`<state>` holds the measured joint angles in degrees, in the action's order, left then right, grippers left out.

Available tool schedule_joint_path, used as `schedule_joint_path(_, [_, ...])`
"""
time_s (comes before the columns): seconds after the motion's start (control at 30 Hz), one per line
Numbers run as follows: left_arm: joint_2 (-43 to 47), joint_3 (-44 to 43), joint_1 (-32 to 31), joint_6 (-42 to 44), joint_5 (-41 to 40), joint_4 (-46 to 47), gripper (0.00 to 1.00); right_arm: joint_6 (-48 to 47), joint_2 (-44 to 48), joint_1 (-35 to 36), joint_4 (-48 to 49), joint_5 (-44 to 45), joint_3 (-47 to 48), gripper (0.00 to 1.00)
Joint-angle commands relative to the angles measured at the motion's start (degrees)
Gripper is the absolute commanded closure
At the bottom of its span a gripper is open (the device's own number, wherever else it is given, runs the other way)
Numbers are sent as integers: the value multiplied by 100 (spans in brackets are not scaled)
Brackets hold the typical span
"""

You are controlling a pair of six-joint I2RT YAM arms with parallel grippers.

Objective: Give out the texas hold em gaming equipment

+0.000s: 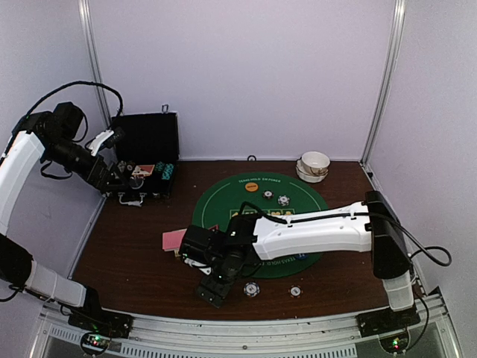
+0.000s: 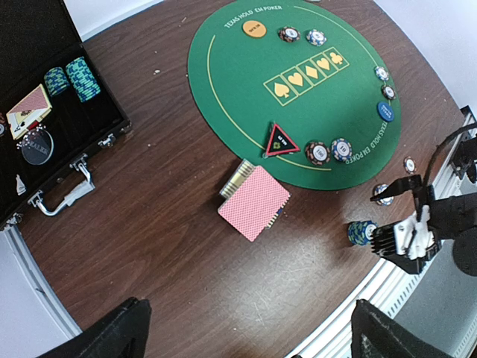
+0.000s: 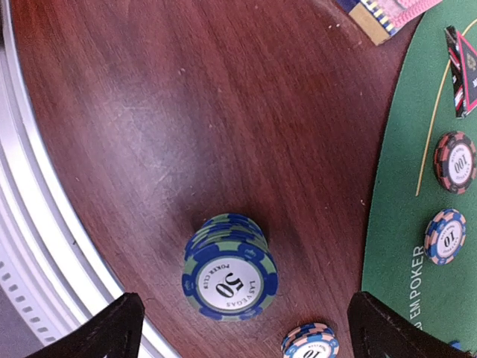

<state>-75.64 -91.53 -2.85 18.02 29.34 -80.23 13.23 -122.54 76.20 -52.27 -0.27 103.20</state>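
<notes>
Jaws of the right gripper [image 3: 242, 328] stand wide and empty above a stack of blue-green 50 chips [image 3: 229, 277], which sits on the bare surface [image 3: 149, 134] by the near edge, left of the green mat [image 3: 402, 224]. The left gripper [image 2: 246, 328] also hangs open-jawed. This placement looks done; the next move calls for lifting straight clear.

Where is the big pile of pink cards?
In the top view, the pink-backed card deck lies on the brown table left of the green poker mat, near the red-black triangle marker.

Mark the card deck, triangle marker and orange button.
card deck [image 2: 254, 203], left wrist view, pink top card.
triangle marker [image 2: 281, 142], left wrist view, its black centre.
orange button [image 2: 254, 29], left wrist view, its face.
</notes>
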Motion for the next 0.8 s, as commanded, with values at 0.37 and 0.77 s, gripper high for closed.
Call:
schedule_joint_path(0.37, [92, -80, -32, -1, 15, 41, 3, -364, -469, -15, -343, -386, 597, 17])
schedule_joint_path(0.77, [97, -138, -33, 4, -20, 24, 2, -375, -605, -52, -303, -387, 614, 35])
